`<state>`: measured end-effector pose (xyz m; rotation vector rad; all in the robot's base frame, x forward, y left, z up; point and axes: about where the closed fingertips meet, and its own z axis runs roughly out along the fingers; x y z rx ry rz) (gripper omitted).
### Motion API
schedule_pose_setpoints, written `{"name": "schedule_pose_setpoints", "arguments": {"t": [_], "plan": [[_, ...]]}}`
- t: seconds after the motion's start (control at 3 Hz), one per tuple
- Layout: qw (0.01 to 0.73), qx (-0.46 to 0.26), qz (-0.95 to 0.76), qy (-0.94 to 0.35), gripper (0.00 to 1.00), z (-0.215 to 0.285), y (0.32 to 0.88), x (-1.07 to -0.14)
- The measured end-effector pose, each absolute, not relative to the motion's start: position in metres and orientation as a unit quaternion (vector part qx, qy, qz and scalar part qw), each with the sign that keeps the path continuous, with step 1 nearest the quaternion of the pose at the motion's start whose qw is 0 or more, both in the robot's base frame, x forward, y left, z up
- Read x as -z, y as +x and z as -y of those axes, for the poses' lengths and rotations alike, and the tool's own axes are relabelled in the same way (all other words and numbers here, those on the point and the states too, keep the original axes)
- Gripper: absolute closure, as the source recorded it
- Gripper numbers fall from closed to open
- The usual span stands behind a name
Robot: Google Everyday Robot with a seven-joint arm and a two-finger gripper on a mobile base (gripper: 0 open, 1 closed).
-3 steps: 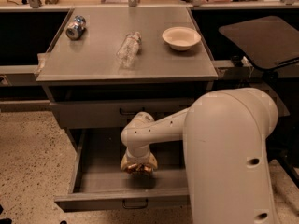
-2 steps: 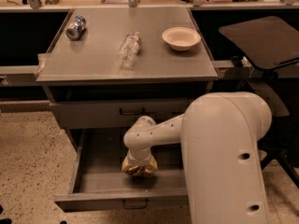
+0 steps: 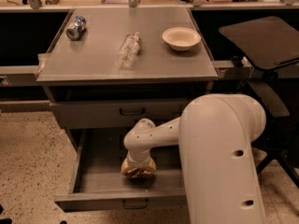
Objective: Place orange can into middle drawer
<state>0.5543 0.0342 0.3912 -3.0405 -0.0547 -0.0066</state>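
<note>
Gripper [image 3: 138,168] is positioned inside the pulled-out middle drawer [image 3: 121,200], approx. centre-front of the tray. Orange can [image 3: 140,173] is seen as a gold patch directly under it, w/in the drawer. Whether it's clamped or let go can't be told. Blue-silver can [image 3: 75,27], clear bottle [image 3: 129,49] & bowl [image 3: 181,37] are laid on the cabinet top [image 3: 93,64].

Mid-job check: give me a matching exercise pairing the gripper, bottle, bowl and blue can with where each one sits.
Things:
1. gripper
2. clear bottle
3. white bowl
4. blue-and-silver can

Places:
A. far left corner of the cabinet top
B. down inside the open middle drawer
C. lying on its side mid cabinet top
D. upright on the right of the cabinet top

Pairs: 1-B, 2-C, 3-D, 4-A
</note>
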Motion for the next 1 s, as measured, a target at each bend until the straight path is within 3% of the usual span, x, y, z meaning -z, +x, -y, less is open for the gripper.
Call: {"name": "schedule_pose_setpoints", "arguments": {"t": [0.33,1.0], "plan": [[0.050,0.002,0.018,-0.999,0.05,-0.0341,0.5543,-0.3911],[0.050,0.002,0.018,-0.999,0.00,-0.0341,0.5542,-0.3911]]}}
